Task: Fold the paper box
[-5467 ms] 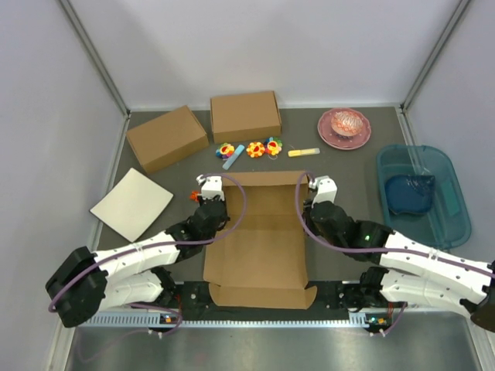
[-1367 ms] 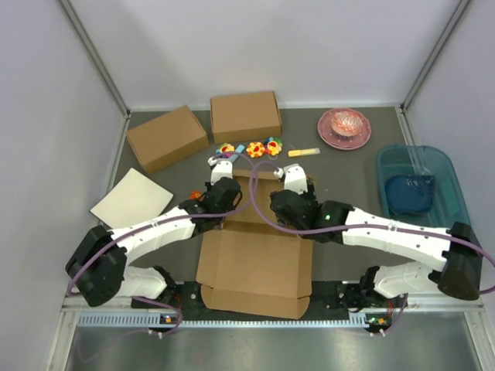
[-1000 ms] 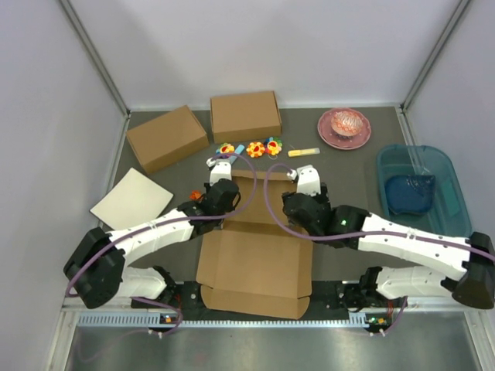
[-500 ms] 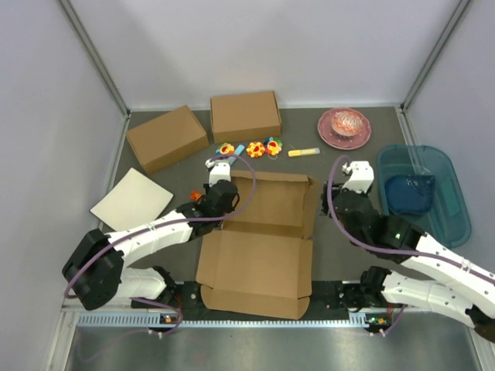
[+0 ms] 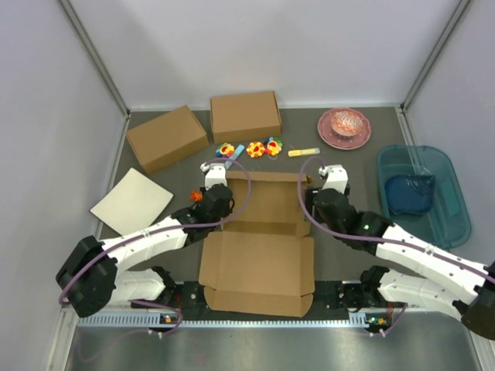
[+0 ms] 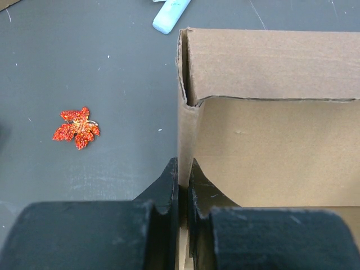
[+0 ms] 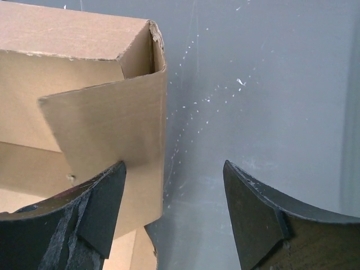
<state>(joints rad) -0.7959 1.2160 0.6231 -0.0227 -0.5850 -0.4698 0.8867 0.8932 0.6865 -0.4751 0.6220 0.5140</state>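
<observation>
Left wrist view: the left gripper (image 6: 183,169) clamps the upright left wall of the paper box (image 6: 270,146), jaws nearly together; the right gripper (image 7: 174,169) stands wide open at the right wall.

spread jaws flank a raised wall of the paper box (image 7: 107,124).

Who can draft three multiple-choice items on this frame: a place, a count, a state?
1. Where is the red leaf relative to the paper box? A inside it; B on its lid; C on the table, left of it.
2. How many closed cardboard boxes stand at the back? A one; B two; C three.
3. The left gripper is: A shut on the paper box's side wall; B open; C holding chalk.
C: it lies outside the wall. B: two show. A: its fingers pinch the wall.
</observation>
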